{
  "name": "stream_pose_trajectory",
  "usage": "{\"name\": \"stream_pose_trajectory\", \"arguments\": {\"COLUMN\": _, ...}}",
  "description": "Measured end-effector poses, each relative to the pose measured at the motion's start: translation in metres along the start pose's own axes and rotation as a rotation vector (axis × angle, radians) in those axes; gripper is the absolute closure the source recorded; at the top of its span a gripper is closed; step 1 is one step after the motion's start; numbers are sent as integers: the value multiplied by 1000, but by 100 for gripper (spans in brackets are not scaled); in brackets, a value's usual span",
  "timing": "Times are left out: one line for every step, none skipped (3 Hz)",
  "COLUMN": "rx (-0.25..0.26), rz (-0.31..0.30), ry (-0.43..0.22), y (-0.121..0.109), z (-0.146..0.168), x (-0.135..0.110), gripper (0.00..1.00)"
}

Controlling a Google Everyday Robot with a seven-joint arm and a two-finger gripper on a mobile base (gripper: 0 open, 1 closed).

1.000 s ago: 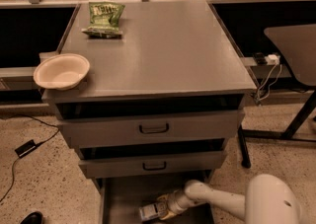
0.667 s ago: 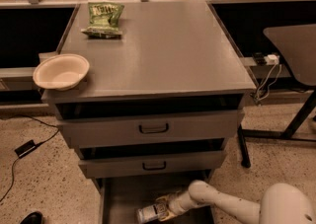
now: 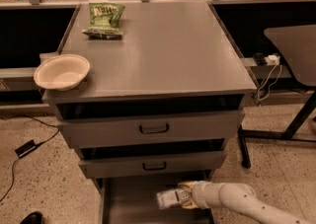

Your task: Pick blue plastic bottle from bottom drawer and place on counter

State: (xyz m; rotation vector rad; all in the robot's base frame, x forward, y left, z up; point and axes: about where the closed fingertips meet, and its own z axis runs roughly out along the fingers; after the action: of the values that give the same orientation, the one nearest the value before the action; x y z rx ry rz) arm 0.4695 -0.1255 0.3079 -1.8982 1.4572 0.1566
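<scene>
The blue plastic bottle [image 3: 167,200] has a pale label with dark print and lies on its side, held over the open bottom drawer [image 3: 128,204], a plain grey tray. My gripper [image 3: 182,198] reaches in from the lower right on a white arm [image 3: 232,201] and is shut on the bottle's right end. The counter [image 3: 163,45], the flat grey top of the cabinet, is high above it.
A green snack bag [image 3: 103,19] lies at the counter's back left and a cream bowl [image 3: 61,71] sits at its front left corner. The two upper drawers [image 3: 154,128] hang slightly open above my gripper. A dark table [image 3: 294,45] stands to the right and a cable [image 3: 27,147] lies on the floor to the left.
The bottle has moved up and to the right with my gripper, off the drawer floor. My arm has pulled back a little toward the right.
</scene>
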Motion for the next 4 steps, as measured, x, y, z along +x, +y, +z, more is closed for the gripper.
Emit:
{"name": "stream_pose_trajectory", "arguments": {"rx": 113, "rz": -18, "ry": 85, "y": -21, "z": -79, "x": -31, "gripper": 100}}
{"name": "stream_pose_trajectory", "arguments": {"rx": 100, "rz": -51, "ry": 96, "y": -7, "z": -142, "x": -96, "gripper": 100}}
{"name": "stream_pose_trajectory", "arguments": {"rx": 80, "rz": -62, "ry": 119, "y": -2, "z": -184, "x": -134, "gripper": 100}}
{"name": "stream_pose_trajectory", "arguments": {"rx": 80, "rz": -62, "ry": 119, "y": -2, "z": -184, "x": -134, "gripper": 100}}
